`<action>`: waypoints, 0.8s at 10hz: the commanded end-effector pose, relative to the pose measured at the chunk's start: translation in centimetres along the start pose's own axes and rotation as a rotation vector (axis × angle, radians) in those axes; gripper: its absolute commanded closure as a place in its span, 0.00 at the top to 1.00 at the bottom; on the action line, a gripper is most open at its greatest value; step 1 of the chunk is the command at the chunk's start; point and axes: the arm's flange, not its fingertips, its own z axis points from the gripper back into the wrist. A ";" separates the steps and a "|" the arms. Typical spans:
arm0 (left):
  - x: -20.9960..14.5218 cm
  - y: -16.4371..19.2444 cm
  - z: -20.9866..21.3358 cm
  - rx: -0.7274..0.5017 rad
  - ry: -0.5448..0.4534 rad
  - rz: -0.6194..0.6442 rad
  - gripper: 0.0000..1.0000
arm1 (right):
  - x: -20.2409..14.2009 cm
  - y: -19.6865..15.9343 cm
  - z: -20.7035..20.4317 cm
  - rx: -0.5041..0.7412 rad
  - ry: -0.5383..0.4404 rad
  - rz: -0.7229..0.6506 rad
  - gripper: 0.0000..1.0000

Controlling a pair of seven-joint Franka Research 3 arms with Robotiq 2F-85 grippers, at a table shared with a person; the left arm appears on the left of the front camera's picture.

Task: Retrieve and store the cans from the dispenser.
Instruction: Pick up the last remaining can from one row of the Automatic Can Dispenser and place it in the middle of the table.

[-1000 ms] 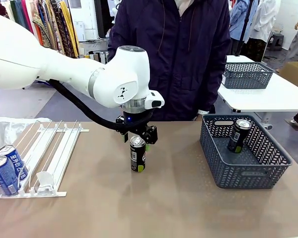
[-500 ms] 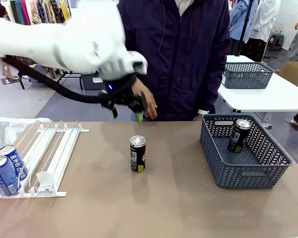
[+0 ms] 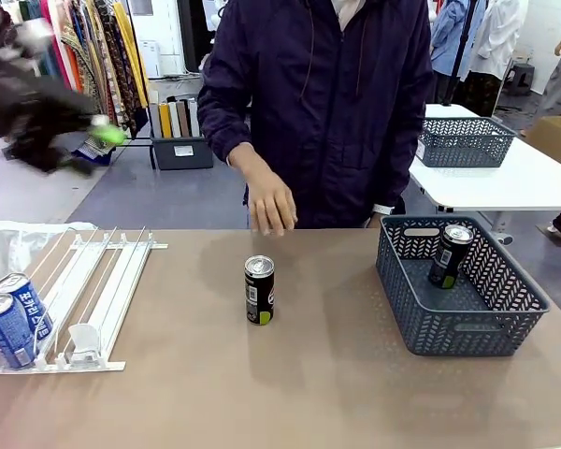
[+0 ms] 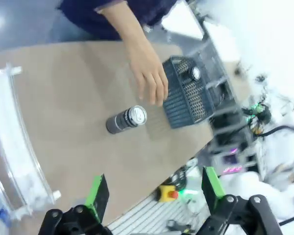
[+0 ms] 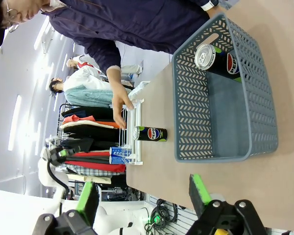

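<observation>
Left tool (image 4: 154, 190), jaws wide and empty, hangs high above desk's (image 3: 355, 393) left side; black can (image 3: 259, 290) upright mid-desk, well off to its right, person's hand (image 3: 271, 201) nearer, hovering just behind it.

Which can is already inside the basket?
The black can leaning in the grey basket. The other black can stands on the table; the two blue cans sit in the white dispenser.

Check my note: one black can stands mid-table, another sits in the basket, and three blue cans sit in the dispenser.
Wrong count: two blue cans sit in the dispenser, not three, as the front view shows. The rest stands.
</observation>
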 end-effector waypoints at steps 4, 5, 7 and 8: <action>-13.8 10.0 4.7 -0.169 -0.215 0.216 1.00 | 0.0 0.1 0.1 0.015 -0.002 0.016 1.00; -6.6 8.5 10.2 -0.126 -0.268 0.214 1.00 | 0.0 0.1 0.1 0.015 -0.002 0.016 1.00; -6.6 8.5 10.2 -0.126 -0.268 0.214 1.00 | 0.0 0.1 0.1 0.015 -0.002 0.016 1.00; -6.6 8.5 10.2 -0.126 -0.268 0.214 1.00 | 0.0 0.1 0.1 0.015 -0.002 0.016 1.00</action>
